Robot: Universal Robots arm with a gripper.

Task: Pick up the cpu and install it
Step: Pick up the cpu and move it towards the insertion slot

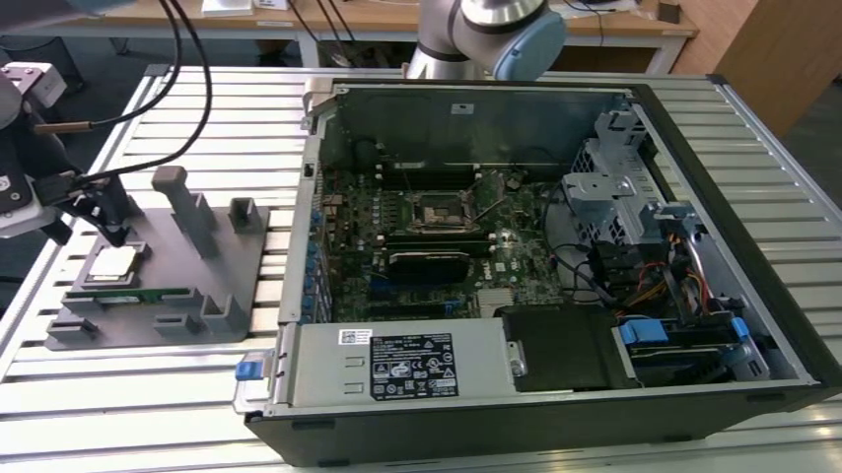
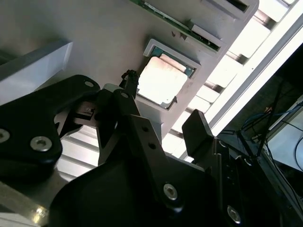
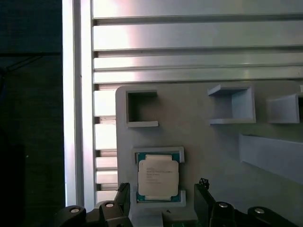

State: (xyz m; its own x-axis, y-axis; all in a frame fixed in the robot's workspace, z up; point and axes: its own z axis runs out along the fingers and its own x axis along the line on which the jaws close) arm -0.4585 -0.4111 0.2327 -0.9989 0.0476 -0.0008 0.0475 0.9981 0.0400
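Note:
The cpu (image 1: pixel 113 263) lies flat, silver plate up, in a square recess of the grey plastic tray (image 1: pixel 184 296) at the exterior view's left. My gripper (image 1: pixel 87 233) hangs just over it, open, with nothing between its fingers. In the first wrist view the cpu (image 3: pixel 158 177) sits between the two black fingertips of the gripper (image 3: pixel 163 189), one on either side. The second wrist view has the cpu (image 2: pixel 161 80) just beyond the open gripper (image 2: pixel 161 111). The motherboard's square socket (image 1: pixel 437 209) lies inside the open computer case (image 1: pixel 684 148).
A long green memory stick (image 1: pixel 125 294) rests on the tray in front of the cpu. Upright grey blocks (image 1: pixel 184 202) rise from the tray close to the gripper. The slatted metal table (image 1: pixel 132 394) runs under everything. Black cables (image 1: pixel 184 59) hang above the tray.

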